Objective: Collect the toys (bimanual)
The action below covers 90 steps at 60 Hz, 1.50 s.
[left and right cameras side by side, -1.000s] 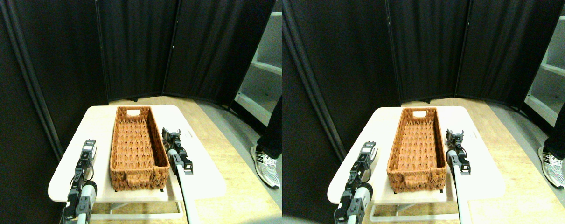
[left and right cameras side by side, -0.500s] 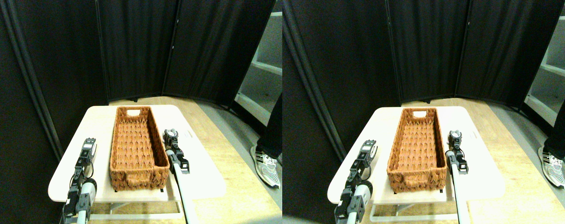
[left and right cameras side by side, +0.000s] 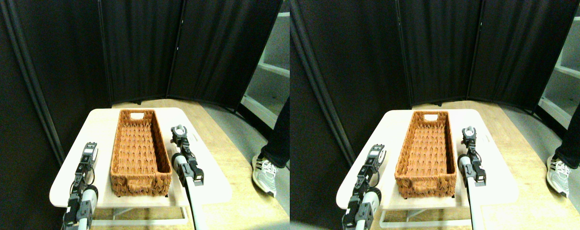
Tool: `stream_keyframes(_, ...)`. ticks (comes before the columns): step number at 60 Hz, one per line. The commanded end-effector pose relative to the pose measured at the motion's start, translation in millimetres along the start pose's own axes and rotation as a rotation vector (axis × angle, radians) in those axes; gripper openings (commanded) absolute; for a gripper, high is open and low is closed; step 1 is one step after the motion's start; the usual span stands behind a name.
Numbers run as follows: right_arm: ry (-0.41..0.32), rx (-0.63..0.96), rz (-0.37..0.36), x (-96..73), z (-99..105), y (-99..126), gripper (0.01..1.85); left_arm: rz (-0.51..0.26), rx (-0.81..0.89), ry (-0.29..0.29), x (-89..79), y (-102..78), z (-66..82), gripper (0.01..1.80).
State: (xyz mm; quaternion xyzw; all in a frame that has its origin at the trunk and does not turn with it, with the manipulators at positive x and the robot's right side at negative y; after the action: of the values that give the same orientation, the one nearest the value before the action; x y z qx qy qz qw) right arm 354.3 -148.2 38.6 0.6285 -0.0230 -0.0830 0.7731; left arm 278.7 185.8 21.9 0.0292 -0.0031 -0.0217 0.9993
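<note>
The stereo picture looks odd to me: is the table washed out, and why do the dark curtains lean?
In the stereo pair view, the pale table is overexposed, nearly featureless where the light hits it; the woven basket stays crisp; the black curtains swallow detail, and their edges tilt and bow, a wide-angle lens effect; the person's shoe at the right edge looks soft.

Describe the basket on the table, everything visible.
The basket is long, narrow and rectangular, woven from orange-brown fibre. Its walls stand upright and it is open at the top. Each short end has a handle cut-out, a pale opening at the far end and a slot in the near wall. Nothing shows inside; only the woven floor is visible. It rests flat on the pale table, running lengthwise away from the camera, between the left tool and right tool. The right arm runs close along its right wall; contact cannot be told.
</note>
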Motion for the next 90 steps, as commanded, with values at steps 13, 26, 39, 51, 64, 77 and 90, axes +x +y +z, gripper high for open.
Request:
stream_keyframes(13, 0.059, -0.014, 0.08, -12.2, 8, 30, 0.01, -0.011, -0.008, -0.046, 0.0, -7.0, 3.5, 0.1)
stream_keyframes(26, 0.103, -0.029, 0.097, -19.2, -4, 47, 0.01, -0.003, -0.002, -0.046, -2.0, -10.3, 4.8, 0.09)
stream_keyframes(39, 0.176, 0.005, 0.117, -22.0, -24, 59, 0.01, 0.005, 0.02, -0.057, -5.7, -7.0, 6.2, 0.1)
stream_keyframes(51, 0.271, 0.011, 0.147, -24.3, -46, 66, 0.01, 0.012, 0.028, -0.066, -7.3, -3.8, 6.5, 0.09)
stream_keyframes(64, 0.339, -0.017, 0.182, -33.7, -72, 83, 0.01, 0.03, 0.039, -0.075, -6.9, -2.9, 6.8, 0.09)
stream_keyframes(77, 0.417, 0.057, 0.163, -41.8, -97, 88, 0.01, 0.033, 0.046, -0.078, -6.7, -2.1, 6.0, 0.09)
stream_keyframes(90, 0.475, -0.044, 0.14, -39.6, -108, 78, 0.15, 0.047, 0.054, -0.079, -8.4, 1.4, 6.5, 0.12)
